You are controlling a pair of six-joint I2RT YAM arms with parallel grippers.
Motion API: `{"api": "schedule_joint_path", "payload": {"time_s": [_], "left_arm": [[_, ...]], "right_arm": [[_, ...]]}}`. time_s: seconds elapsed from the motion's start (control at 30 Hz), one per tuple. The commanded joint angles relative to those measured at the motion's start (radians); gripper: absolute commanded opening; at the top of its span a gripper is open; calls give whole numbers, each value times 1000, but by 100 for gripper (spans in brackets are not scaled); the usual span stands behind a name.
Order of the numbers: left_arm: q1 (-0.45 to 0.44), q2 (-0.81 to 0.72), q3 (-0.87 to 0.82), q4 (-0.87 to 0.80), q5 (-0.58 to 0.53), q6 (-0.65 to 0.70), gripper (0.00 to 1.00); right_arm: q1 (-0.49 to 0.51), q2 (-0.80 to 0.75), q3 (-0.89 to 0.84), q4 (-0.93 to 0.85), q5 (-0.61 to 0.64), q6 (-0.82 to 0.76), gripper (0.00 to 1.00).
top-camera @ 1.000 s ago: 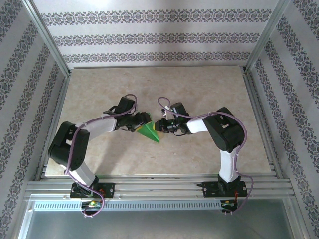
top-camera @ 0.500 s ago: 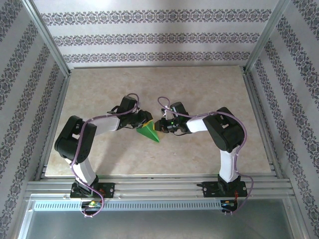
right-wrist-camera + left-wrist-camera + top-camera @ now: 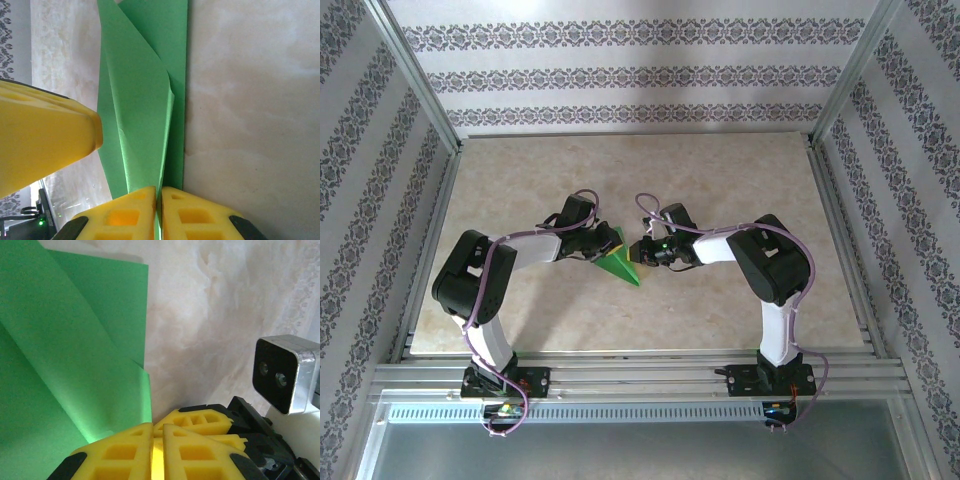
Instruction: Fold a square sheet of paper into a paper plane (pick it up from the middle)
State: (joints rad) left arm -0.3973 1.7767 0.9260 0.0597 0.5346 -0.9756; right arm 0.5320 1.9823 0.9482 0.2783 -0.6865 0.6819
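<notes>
1. At the near edge of the table (image 3: 520,320), the left arm (image 3: 480,290) and the right arm (image 3: 775,265) rise from an aluminium rail (image 3: 640,372). They bend inward toward each other over the middle of the table.
2. The green paper (image 3: 618,264) sits between them at mid-table, folded into a triangle. Its sharp tip points near and slightly right, and its wide end lies farther off and to the left.
3. The right fingers (image 3: 642,251) meet the paper's right edge, a little beyond the tip. In the right wrist view they (image 3: 125,217) are pressed together with only a thin seam between them. A long creased band of the green paper (image 3: 145,100) runs straight down into that seam, so they pinch the paper.
4. The left fingers (image 3: 606,242) sit at the paper's far end, a little farther off than the right fingers. In the left wrist view they (image 3: 115,455) are closed against each other, with a bright line along the seam. The paper's lower corner (image 3: 142,405) comes down to the top of that seam and a fold passes behind the left-hand finger, so they grip the paper's edge.
5. The two sets of fingers are very close. From the left wrist, the right fingers (image 3: 192,417) lie just beyond the left ones, with the right wrist camera (image 3: 282,375) beside them. From the right wrist, one left finger (image 3: 45,135) looms just left of the paper.
6. The paper shows overlapping layers with diagonal creases.
7. Beyond the fingers, marbled table surface runs back to the patterned back wall (image 3: 640,75).
</notes>
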Motion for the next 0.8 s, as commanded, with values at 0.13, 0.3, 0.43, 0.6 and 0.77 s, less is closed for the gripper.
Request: {"api": "schedule_joint_path", "payload": {"time_s": [0.13, 0.3, 0.43, 0.6, 0.77], "left_arm": [[16, 7, 1, -38, -23, 31, 14], [16, 18, 3, -42, -24, 34, 14], [17, 24, 5, -45, -27, 37, 14], [15, 43, 13, -42, -18, 39, 14], [17, 53, 19, -38, -15, 41, 14]], "right_arm": [[-10, 58, -3, -103, 63, -24, 16], [-10, 60, -2, -110, 68, -22, 16], [-10, 64, -2, -110, 68, -20, 16], [-10, 66, -2, -111, 67, -19, 16], [-10, 68, -2, -110, 67, -18, 16]]}}
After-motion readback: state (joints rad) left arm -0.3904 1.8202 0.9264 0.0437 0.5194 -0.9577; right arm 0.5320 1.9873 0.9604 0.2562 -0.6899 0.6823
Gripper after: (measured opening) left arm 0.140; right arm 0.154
